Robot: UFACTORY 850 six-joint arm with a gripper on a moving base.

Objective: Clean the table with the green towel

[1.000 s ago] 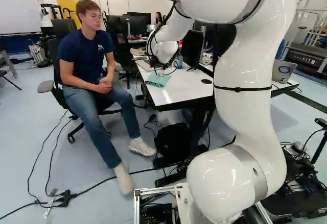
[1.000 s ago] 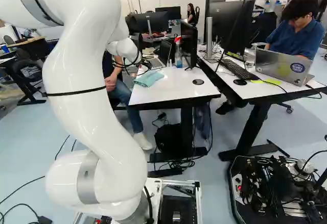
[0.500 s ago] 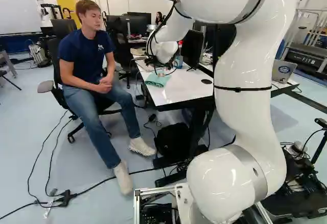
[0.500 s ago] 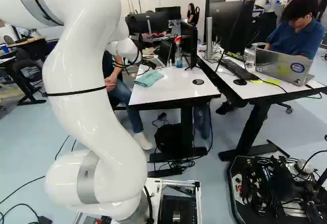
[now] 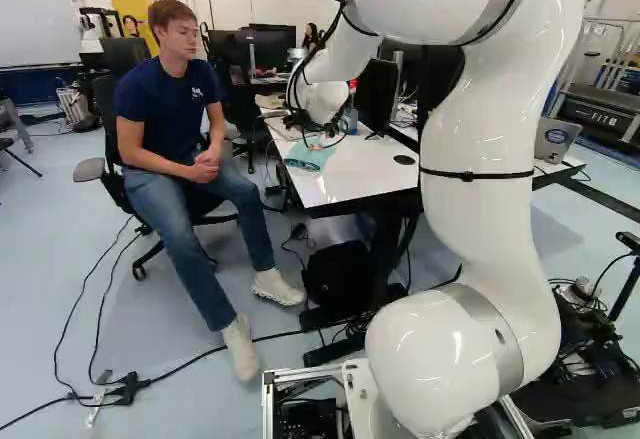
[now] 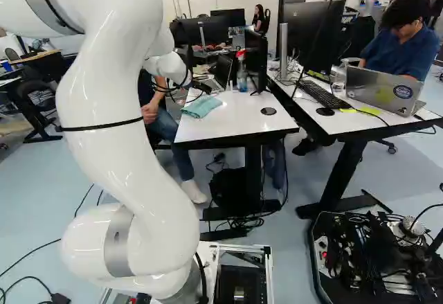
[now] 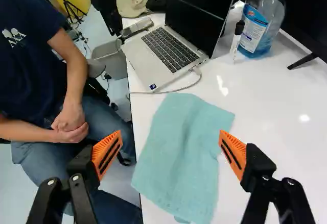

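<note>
Towel (image 7: 179, 157) lies spread on the table (image 7: 271, 127), one side along the table's edge, its far end near the laptop (image 7: 171, 48). The gripper (image 7: 170, 141) hangs above it, fingers wide apart, holding nothing. Grasping seems the step in hand: best to come straight down over the middle, press lightly, then close slowly so a thick fold gathers, clear of the cable (image 7: 180, 90).

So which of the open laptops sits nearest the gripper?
The laptop on the white table, just beyond the towel. The other laptop, with a round sticker on its lid, stands on the desk farther right.
</note>
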